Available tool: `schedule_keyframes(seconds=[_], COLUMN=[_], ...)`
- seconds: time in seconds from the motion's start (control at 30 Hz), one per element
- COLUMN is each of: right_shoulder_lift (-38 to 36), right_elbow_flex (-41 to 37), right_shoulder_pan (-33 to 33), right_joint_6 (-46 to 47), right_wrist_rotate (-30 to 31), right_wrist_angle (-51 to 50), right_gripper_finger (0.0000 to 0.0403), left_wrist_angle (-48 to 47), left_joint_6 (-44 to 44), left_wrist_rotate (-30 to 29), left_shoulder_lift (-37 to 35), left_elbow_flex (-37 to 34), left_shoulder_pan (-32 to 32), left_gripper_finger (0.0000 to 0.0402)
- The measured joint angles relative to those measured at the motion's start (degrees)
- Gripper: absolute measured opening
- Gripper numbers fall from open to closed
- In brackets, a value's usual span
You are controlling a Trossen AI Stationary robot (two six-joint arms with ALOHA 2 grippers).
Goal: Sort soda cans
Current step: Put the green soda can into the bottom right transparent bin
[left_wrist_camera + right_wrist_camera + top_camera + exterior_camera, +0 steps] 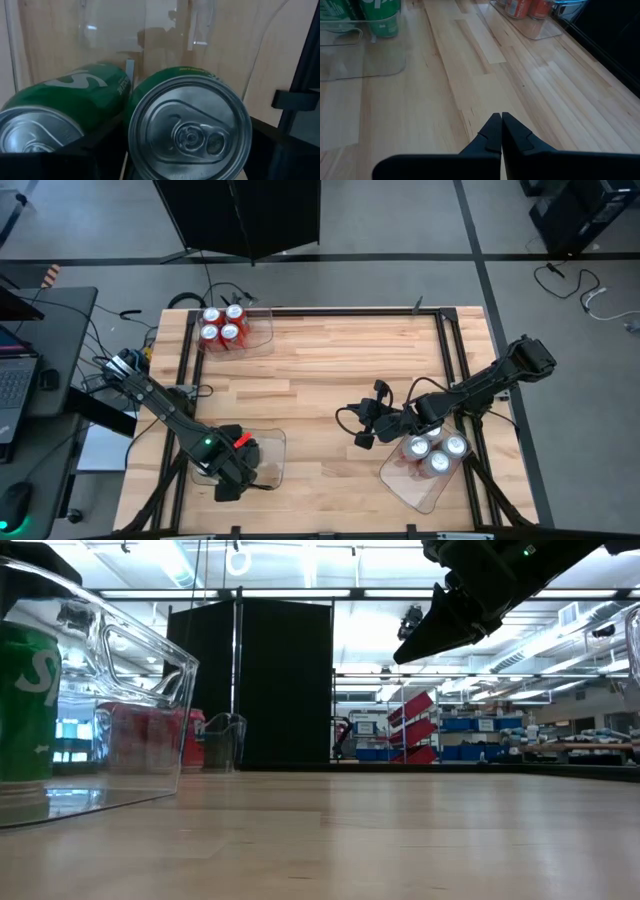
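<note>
Left pincer (232, 475) was over the near-left tray (275, 442), state untellable; right pincer (501, 120) clenched empty beside the silver cans (432, 452).

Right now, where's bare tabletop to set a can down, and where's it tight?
Free: the wide wooden tabletop between the clear plastic tray of red cans, the left gripper over the near-left clear tray, and the shut right gripper. Crowded: the near-right clear tray of silver-topped cans, beside the right arm.
</note>
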Motion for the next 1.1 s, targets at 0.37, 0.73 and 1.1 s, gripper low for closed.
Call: schedule_keyframes(seconds=[0.37,0.73,1.1], right_shoulder_lift=[0.00,0.00,0.00], right_elbow_flex=[0.00,0.00,0.00], right_shoulder_pan=[0.00,-0.43,-2.72], right_joint_6=[0.00,1.05,-0.85], right_wrist_rotate=[0.00,-1.90,-7.85], right_wrist_angle=[0.01,1.27,6.03], right_gripper_finger=[0.0000,0.0000,0.0017], left_wrist_angle=[-1.76,-7.56,-7.54], left_joint_6=[-3.32,-2.99,-3.10], left_wrist_rotate=[0.57,0.31,-2.38], left_shoulder_lift=[-0.02,0.07,0.13], left_elbow_flex=[0.14,6.04,6.47], left_shoulder_pan=[0.00,0.00,0.00], left_gripper_finger=[0.0325,0.0334,0.0333])
